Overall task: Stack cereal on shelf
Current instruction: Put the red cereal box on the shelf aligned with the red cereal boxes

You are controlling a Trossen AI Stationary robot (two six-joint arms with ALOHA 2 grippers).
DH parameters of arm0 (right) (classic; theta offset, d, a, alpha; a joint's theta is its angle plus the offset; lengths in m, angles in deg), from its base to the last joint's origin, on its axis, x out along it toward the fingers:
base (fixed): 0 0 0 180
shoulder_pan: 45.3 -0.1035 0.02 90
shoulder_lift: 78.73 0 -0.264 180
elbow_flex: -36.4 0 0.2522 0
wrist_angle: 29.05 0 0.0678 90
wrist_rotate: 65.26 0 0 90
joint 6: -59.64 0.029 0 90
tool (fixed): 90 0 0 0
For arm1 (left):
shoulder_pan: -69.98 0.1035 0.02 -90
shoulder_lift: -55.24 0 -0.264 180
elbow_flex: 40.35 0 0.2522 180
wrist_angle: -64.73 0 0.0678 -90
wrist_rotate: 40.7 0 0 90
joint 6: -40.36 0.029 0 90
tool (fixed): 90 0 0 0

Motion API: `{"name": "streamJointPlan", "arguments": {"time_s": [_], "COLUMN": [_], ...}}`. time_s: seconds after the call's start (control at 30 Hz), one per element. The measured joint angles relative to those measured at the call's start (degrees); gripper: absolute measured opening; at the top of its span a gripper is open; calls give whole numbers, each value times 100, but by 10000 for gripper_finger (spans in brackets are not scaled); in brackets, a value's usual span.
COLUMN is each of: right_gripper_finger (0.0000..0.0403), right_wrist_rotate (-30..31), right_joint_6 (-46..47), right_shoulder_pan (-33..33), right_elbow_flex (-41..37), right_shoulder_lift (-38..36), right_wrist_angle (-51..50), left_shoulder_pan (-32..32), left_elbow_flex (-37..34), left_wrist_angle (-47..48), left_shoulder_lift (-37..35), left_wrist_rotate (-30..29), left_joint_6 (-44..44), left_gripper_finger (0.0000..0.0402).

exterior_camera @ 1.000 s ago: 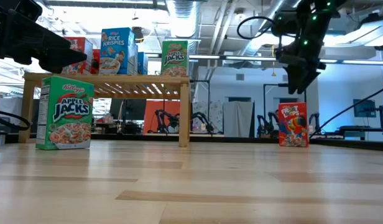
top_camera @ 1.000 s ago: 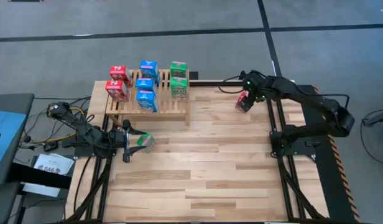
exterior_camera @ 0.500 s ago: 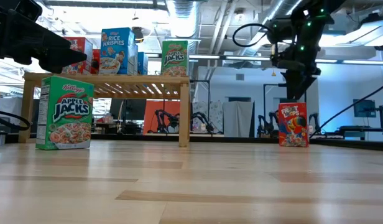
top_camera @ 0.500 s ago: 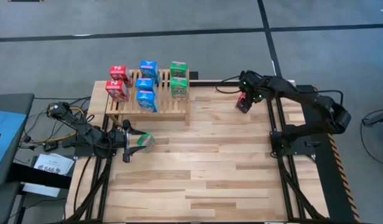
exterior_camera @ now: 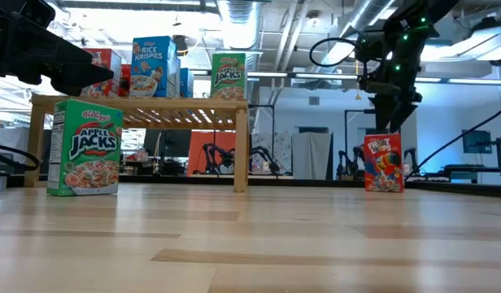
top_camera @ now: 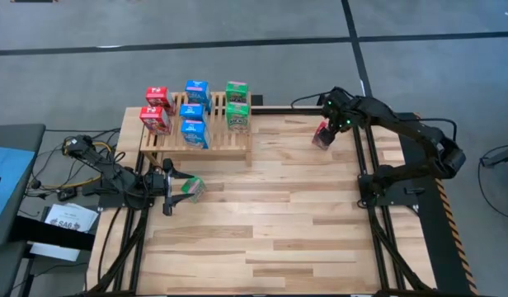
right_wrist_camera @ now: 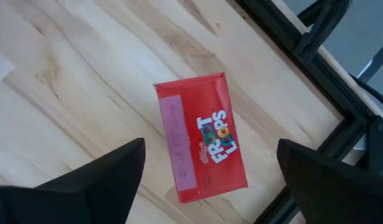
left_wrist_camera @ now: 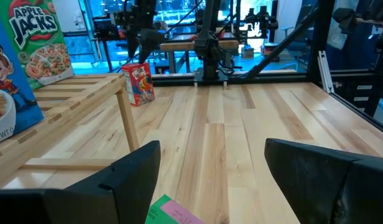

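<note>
From above, seven cereal boxes are seen on the shelf (top_camera: pixel 196 132); the right gripper (top_camera: pixel 326 132) is held spread above a red box (top_camera: pixel 322 137). The left gripper (top_camera: pixel 181 188) is spread above a green box (top_camera: pixel 191 188).

At table level, the green box (exterior_camera: pixel 86 147) is seen standing upright, the red box (exterior_camera: pixel 383 163) untouched beneath the right gripper (exterior_camera: pixel 390 122).

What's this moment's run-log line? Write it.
right gripper: open above red box | left gripper: at green box | shelf: partly stacked
</note>
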Motion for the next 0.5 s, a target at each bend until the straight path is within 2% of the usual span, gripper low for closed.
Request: {"name": "streamJointPlan", "arguments": {"time_s": [0.5], "right_gripper_finger": [380], "right_wrist_rotate": [-63], "right_joint_6": [283], "right_shoulder_pan": [-61], "right_elbow_flex": [-81], "right_shoulder_lift": [649], "right_wrist_angle": [-4], "left_shoulder_pan": [-2], "left_elbow_flex": [0], "left_wrist_angle": [0], "left_shoulder_lift": [0], "left_wrist_rotate": [0], "left_joint_6": [1], "left_gripper_finger": [281]}}
